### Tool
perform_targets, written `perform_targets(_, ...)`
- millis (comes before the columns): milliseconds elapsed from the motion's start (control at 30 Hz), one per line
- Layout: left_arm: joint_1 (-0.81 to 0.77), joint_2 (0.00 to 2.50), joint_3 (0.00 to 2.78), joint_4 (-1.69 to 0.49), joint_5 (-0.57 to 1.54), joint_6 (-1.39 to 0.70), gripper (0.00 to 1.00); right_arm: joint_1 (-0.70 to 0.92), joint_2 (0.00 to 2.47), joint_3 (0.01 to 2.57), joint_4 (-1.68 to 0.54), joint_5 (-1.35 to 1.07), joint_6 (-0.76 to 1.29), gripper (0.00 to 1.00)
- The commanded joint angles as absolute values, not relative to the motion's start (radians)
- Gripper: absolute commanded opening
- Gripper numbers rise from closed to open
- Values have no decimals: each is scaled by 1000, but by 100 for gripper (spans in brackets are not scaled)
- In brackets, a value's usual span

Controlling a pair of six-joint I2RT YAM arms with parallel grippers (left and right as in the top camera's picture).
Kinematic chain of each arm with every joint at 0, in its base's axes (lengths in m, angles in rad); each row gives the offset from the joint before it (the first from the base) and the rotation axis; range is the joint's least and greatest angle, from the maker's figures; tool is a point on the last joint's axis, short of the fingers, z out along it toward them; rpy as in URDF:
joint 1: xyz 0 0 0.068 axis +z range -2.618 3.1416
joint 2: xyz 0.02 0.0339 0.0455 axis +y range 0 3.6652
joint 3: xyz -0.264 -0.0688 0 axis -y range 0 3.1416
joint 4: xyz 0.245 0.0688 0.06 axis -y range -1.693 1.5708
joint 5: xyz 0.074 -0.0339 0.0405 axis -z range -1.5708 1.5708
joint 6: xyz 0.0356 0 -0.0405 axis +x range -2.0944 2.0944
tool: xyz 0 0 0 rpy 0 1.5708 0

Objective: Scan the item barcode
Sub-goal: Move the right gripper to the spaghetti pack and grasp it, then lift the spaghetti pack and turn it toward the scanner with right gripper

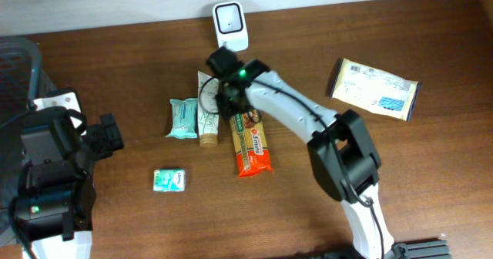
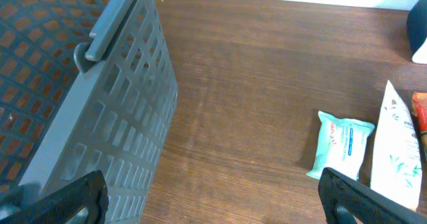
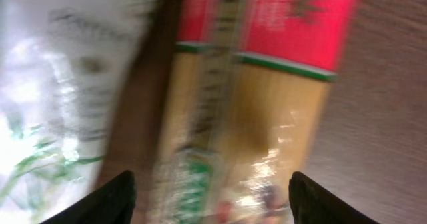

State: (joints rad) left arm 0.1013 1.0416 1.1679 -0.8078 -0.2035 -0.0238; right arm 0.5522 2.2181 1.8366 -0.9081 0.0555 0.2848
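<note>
Left gripper [image 2: 217, 201]: nearest you, beside the grey basket [image 2: 100, 104]. Its jaws are spread wide and hold nothing.
Green packet [image 1: 169, 179]: lies alone on the table, well apart from both arms.
Snack bar [image 1: 253, 147]: this looks like the item to scan. It lies flat at mid-table just beside the white tube [image 1: 206, 120], with its far end under your right arm.
Right gripper [image 3: 210, 197]: it is low over the bar's far end, with one finger on each side of the wrapper. The jaws stand apart, but the wrist view is blurred and you cannot tell whether the pads are pressing on the wrapper.
Scanner [image 1: 229, 24]: a white unit at the far edge, just beyond the right gripper.
Step in hand: the pick-up. The bar is not yet lifted.
Next move: get a firm grip across the wrapper, raise it clear of the tube, then turn it to face the scanner window. No barcode shows, so expect to rotate the bar.
</note>
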Motion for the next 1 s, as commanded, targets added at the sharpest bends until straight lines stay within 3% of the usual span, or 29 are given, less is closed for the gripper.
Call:
perform_targets(0, 106, 1035, 1181, -806, -214, -34, 99, 405, 2217, 1851, -920, -195, 293, 71)
perform_targets(133, 106, 1034, 1181, -807, -214, -34, 99, 274, 2256, 1850, -927, -550, 211, 68)
perform_targets(300, 106, 1035, 1181, -807, -214, -34, 99, 270, 2364, 1850, -946, -707, 169, 63)
perform_targets(367, 106, 1035, 1181, -807, -214, -34, 99, 281, 2385, 1849, -945, -703, 169, 54)
perform_targets(500, 106, 1035, 1181, -807, -214, -34, 99, 280, 2395, 1849, -942, -691, 169, 27)
perform_targets(567, 106, 1035, 1181, -806, -214, -34, 99, 280, 2395, 1849, -942, -676, 168, 5)
perform_targets(767, 106, 1035, 1181, -807, -214, -34, 99, 260, 2290, 1852, -970, -624, 101, 4)
perform_targets(967, 106, 1035, 1181, -807, -214, -34, 99, 291, 2080, 1855, -1144, -43, 278, 4)
